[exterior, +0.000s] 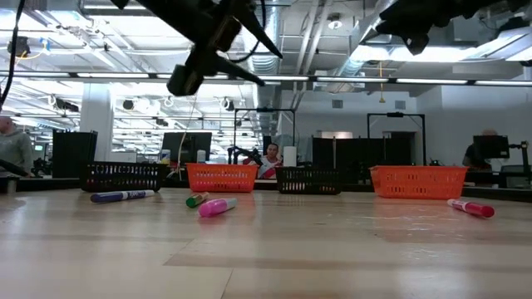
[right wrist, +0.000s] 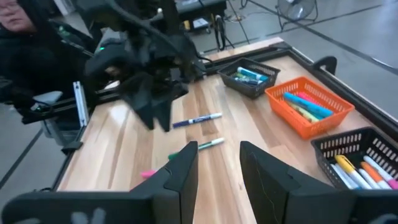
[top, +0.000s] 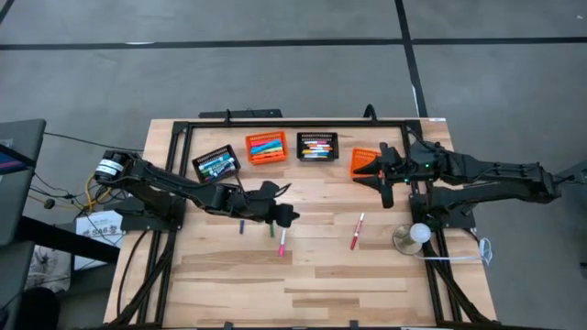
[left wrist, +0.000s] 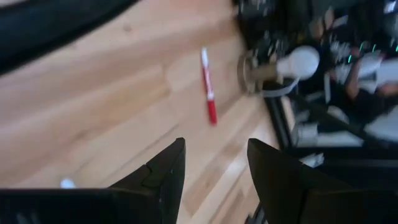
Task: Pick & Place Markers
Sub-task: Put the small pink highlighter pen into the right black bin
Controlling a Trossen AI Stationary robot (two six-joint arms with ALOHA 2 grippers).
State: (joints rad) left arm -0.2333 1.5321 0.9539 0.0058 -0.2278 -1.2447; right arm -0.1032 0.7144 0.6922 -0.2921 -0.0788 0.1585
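Four markers lie loose on the wooden tabletop (top: 312,293). The purple marker (top: 241,225) is the one most to the left, and its long side runs near to far. Just right of it is the green marker (top: 271,229), which also runs near to far. The pink marker (top: 282,243) lies just right of the green one and a bit nearer, and it tips only a little off that same line. The red marker (top: 357,231) lies well apart to the right, with its white end far and its red end near, leaning a little to the right at the far end. More markers lie in three of the four small baskets along the far side: a black basket (top: 215,164) at the left, an orange basket (top: 267,148), another black basket (top: 317,146), and an empty orange basket (top: 365,162) at the right. The left arm reaches in from the left, bent low across the tabletop, and the left gripper (top: 286,216) hangs in the air above the green and pink markers. Its fingers (left wrist: 163,180) are partly open and hold nothing. The right arm reaches in straight from the right, and the right gripper (top: 386,191) hangs just near the right orange basket. Its fingers (right wrist: 180,174) are a little apart and hold nothing.
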